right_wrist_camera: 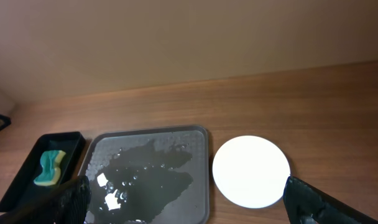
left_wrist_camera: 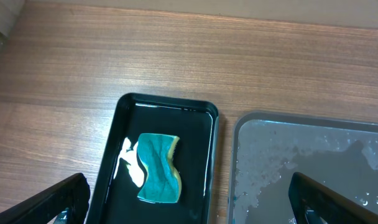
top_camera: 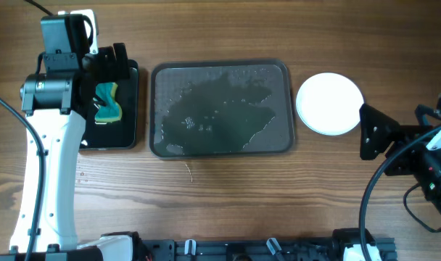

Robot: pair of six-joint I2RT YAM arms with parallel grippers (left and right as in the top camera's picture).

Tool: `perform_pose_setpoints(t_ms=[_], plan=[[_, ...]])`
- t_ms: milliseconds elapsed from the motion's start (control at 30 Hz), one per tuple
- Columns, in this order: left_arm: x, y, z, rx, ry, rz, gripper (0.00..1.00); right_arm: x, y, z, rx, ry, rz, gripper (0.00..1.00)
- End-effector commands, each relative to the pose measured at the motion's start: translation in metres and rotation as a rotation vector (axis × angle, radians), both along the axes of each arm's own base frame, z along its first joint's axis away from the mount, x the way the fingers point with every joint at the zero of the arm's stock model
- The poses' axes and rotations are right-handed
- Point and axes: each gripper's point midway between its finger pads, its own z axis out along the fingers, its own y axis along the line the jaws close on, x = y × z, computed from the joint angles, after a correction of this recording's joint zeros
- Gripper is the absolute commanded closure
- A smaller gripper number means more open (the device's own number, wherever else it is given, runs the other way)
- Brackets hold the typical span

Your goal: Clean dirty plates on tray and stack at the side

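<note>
The large dark-grey tray point(top_camera: 220, 109) lies mid-table, wet, with no plates on it; it also shows in the left wrist view point(left_wrist_camera: 313, 168) and the right wrist view point(right_wrist_camera: 148, 174). A white plate point(top_camera: 330, 103) lies to the tray's right, seen from above as one disc; whether others lie under it I cannot tell. It also shows in the right wrist view point(right_wrist_camera: 251, 171). My left gripper point(left_wrist_camera: 189, 202) is open and empty above the small black tray. My right gripper point(right_wrist_camera: 186, 199) is open and empty, raised, right of the plate.
A smaller black tray point(top_camera: 112, 105) left of the grey tray holds a teal-and-yellow sponge point(top_camera: 108, 104), also in the left wrist view point(left_wrist_camera: 158, 168). The left arm covers the table's left side. The right arm point(top_camera: 409, 145) lies at the right edge.
</note>
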Motion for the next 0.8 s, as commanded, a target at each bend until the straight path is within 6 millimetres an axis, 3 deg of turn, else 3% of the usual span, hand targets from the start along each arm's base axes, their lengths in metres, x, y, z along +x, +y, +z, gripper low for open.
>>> perform_pose_setpoints(t_ms=[0,100,367,600,767], plan=[[0.001,0.0,-0.003,0.007,0.008,0.001,0.0,0.003,-0.004,-0.01,-0.023,0.018,-0.016,0.0],[0.001,0.0,-0.003,0.007,0.008,0.001,0.0,0.01,-0.004,-0.022,-0.022,0.004,-0.016,0.0],[0.001,0.0,-0.003,0.007,0.008,0.001,0.0,0.042,0.012,-0.086,0.015,-0.201,0.062,0.0],[0.001,0.0,-0.003,0.007,0.008,0.001,0.0,0.038,0.023,-0.153,-0.025,-0.397,0.119,0.0],[0.001,0.0,-0.003,0.007,0.008,0.001,0.0,0.033,0.023,-0.187,-0.077,-0.49,0.132,0.0]])
